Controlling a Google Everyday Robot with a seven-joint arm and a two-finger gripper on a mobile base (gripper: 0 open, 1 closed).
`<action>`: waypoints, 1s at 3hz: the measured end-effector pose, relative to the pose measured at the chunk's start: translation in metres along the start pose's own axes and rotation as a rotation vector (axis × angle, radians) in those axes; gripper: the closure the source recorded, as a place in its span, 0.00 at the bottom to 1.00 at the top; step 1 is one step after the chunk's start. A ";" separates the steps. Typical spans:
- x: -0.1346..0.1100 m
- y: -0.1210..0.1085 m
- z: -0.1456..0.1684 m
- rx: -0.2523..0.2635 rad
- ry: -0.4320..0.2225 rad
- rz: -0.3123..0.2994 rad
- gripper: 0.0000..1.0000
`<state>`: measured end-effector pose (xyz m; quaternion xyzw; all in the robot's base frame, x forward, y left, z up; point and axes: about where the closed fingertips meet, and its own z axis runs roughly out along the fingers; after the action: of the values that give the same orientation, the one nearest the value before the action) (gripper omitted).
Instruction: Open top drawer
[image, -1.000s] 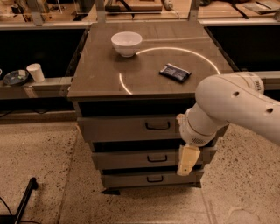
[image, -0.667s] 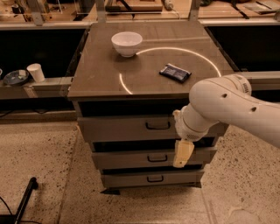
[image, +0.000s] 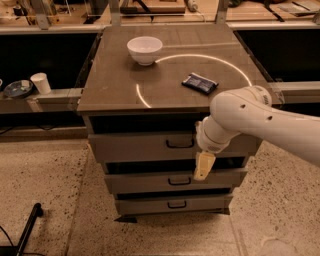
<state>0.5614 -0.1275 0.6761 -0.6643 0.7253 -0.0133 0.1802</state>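
Cream end effector (image: 204, 166) hangs below-right of dark loop handle (image: 180, 144) on wide grey top drawer (image: 135, 148); cannot tell grip state. Lift, align left, hook squarely.

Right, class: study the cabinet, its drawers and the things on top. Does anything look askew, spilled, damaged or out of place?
Nothing stands out. The white bowl stands upright and the dark packet lies flat on the cabinet top. The front of the top drawer sits level. The gripper hangs right of and below its handle.
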 end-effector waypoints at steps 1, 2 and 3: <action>0.004 -0.014 0.020 -0.002 0.011 0.024 0.03; 0.009 -0.018 0.030 -0.012 0.017 0.044 0.14; 0.015 -0.002 0.029 -0.036 0.021 0.045 0.20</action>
<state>0.5709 -0.1360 0.6464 -0.6508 0.7420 -0.0032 0.1610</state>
